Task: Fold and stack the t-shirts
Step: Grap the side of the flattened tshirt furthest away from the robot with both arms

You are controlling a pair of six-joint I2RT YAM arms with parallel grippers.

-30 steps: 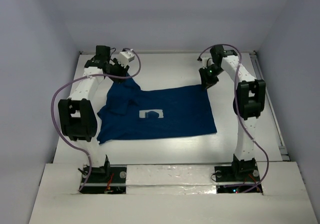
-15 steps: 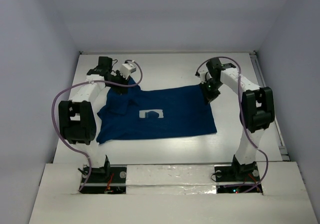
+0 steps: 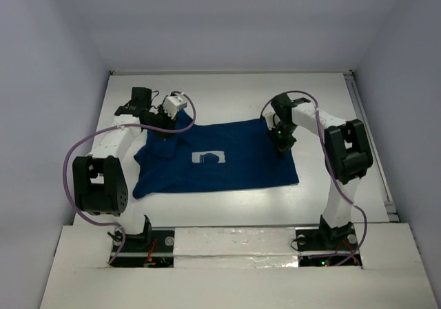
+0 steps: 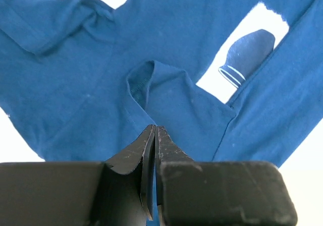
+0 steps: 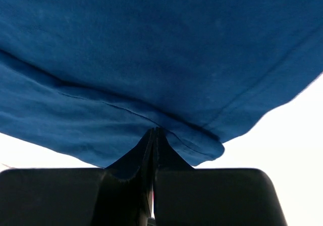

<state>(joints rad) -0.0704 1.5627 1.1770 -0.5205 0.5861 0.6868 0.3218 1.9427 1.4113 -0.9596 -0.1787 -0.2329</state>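
The navy t-shirt (image 3: 234, 158) lies spread across the middle of the white table (image 3: 227, 92), chest up, its white rectangular print (image 3: 209, 157) close to the centre of the cloth. The straight hem runs down the 3 o'clock side. The 9 o'clock side is rumpled, with folds bunched toward 10 o'clock.

Over at 10 o'clock on the shirt, the left gripper (image 3: 164, 130) hovers above the fabric. In the left wrist view its jaws are pressed together with a raised ridge of blue cloth running below the tips, so it is not pinching the t-shirt. The print shows beyond it toward 1 o'clock.

At 2 o'clock on the shirt, the right gripper (image 3: 281, 143) sits on the far hem corner. In the right wrist view its jaws are closed tight, and the stitched hem lies beneath the bare tips, so it is not gripping the shirt either.

Both arms arch in from the 6 o'clock edge, purple cables looping beside them.
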